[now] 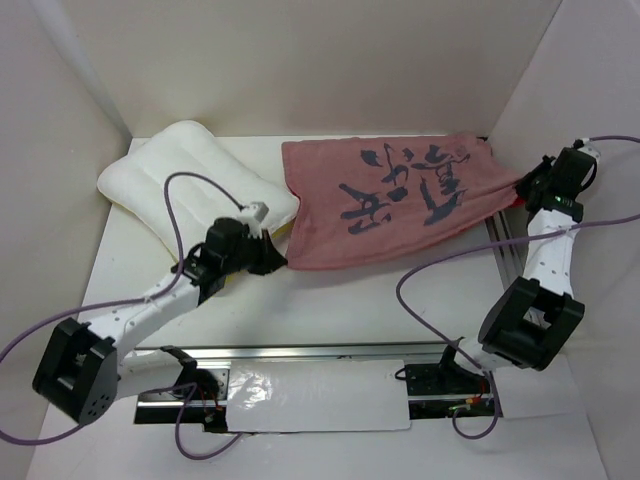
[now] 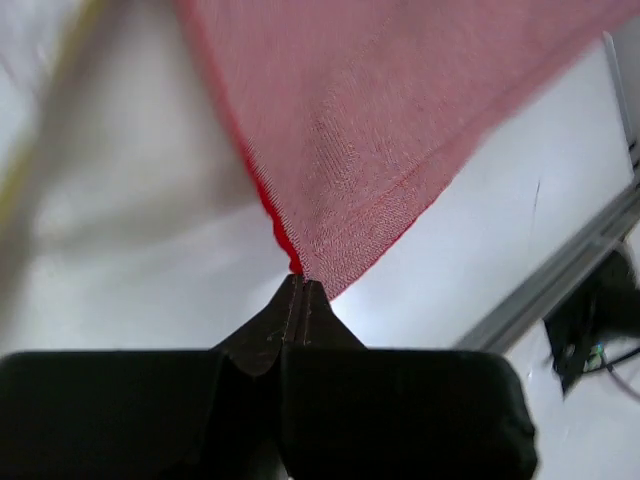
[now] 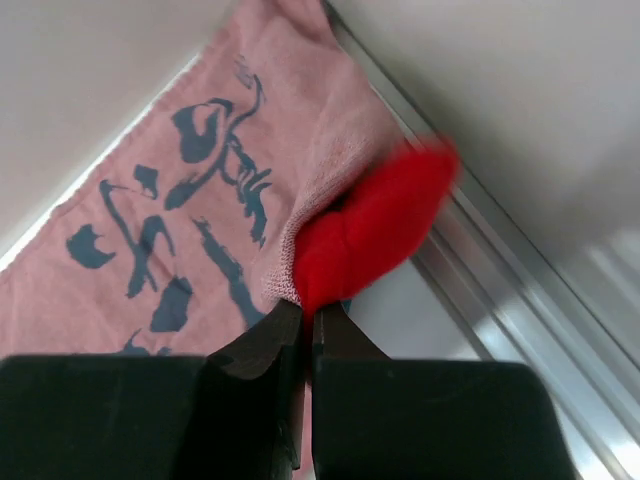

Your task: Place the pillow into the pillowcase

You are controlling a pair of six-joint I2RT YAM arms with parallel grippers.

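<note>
**Both grippers clamped on the pillowcase's edges**

The left gripper has its jaws pressed together on the near-left corner of the pillowcase. The right gripper is likewise closed on the pillowcase's right edge, where a fold of the bright red face bulges out.

The pillowcase is stretched between the raised grippers, faded side up. The pillow sits just off its left edge, touching it.

This looks like a spreading step. It calls for firm pinches and an even pull, and for freeing a single layer so the mouth can gape towards the pillow.

The left arm reaches low and diagonally to its corner. The right arm is folded at the elbow, with its forearm angled up to the pillowcase's right edge.
</note>
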